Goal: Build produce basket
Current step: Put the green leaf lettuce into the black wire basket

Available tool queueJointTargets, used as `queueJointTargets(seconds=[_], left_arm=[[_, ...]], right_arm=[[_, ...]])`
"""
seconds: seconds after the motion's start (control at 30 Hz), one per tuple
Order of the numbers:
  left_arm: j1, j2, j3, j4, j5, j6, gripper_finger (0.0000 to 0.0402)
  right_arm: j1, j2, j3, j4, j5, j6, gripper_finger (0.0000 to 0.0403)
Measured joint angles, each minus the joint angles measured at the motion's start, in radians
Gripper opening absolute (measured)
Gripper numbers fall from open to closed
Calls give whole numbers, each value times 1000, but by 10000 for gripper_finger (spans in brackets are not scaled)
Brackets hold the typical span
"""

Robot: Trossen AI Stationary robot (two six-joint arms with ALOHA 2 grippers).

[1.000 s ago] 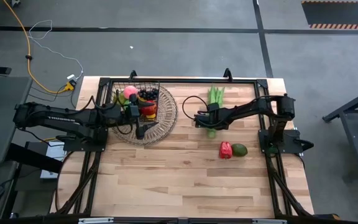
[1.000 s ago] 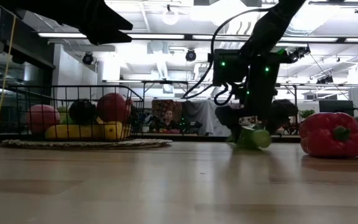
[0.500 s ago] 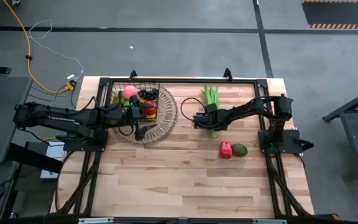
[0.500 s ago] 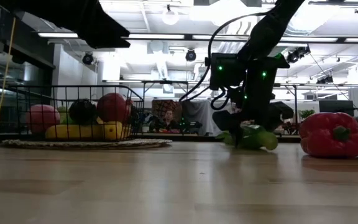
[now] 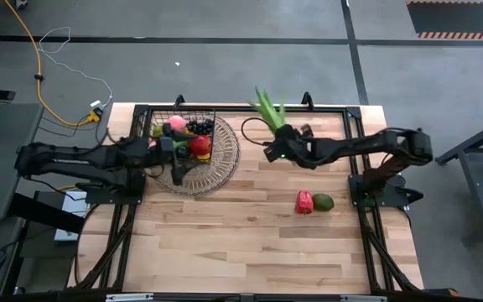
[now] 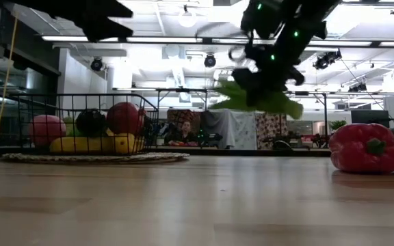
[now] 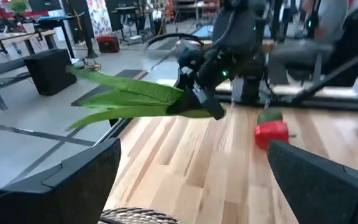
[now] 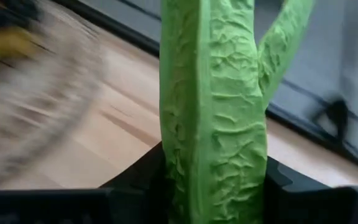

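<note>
Pale wooden planks make up the table [image 5: 250,243], which stands on a grey floor with a lit workshop behind it. Toward its far left edge a round tan woven wicker tray [image 5: 216,168] carries the small black wire-mesh basket [image 5: 210,117], already loaded with a pink peach [image 6: 45,128], a red apple [image 6: 125,117], dark grapes [image 5: 199,127] and yellow bananas [image 6: 91,144].

Over the tray's left side hangs the left gripper [image 5: 177,162], its jaws spread wide and empty. The right gripper [image 5: 282,148] is raised above the table's far middle, between the tray and the right arm's base, clamped on the base of the long green leafy stalk [image 5: 268,108], whose leaves fan out beyond the fingers and stand clear of the wood in the low view.

Near the right side lie a red bell pepper [image 5: 304,201] and, touching it, a dark green avocado [image 5: 323,201].

My worry: held only at one end, the long stalk could pivot or slip, and its leaves may snag the basket's rim or the left arm beside it.
</note>
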Motion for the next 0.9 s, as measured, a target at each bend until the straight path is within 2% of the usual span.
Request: queueJointTargets(seconds=[0.1, 0.2, 0.3, 0.37, 0.5, 0.73, 0.9], left_arm=[[0, -71, 0, -38, 9, -40, 392], [0, -124, -28, -15, 47, -54, 392], [2, -148, -90, 119, 58, -39, 392], [12, -149, -141, 247, 55, -14, 392], [43, -127, -214, 424, 77, 51, 392], [72, -84, -220, 442, 196, 59, 392], [74, -65, -220, 443, 190, 59, 392]], right_arm=[[-12, -53, -93, 319, -122, -207, 141], [-49, -85, -226, 697, -384, -346, 141], [-100, -91, -326, 1038, -644, -397, 140], [-125, -93, -352, 1183, -756, -394, 140], [-140, -93, -341, 1252, -848, -402, 140], [-116, -93, -315, 1256, -949, -459, 140], [-103, -93, -314, 1262, -964, -487, 140]])
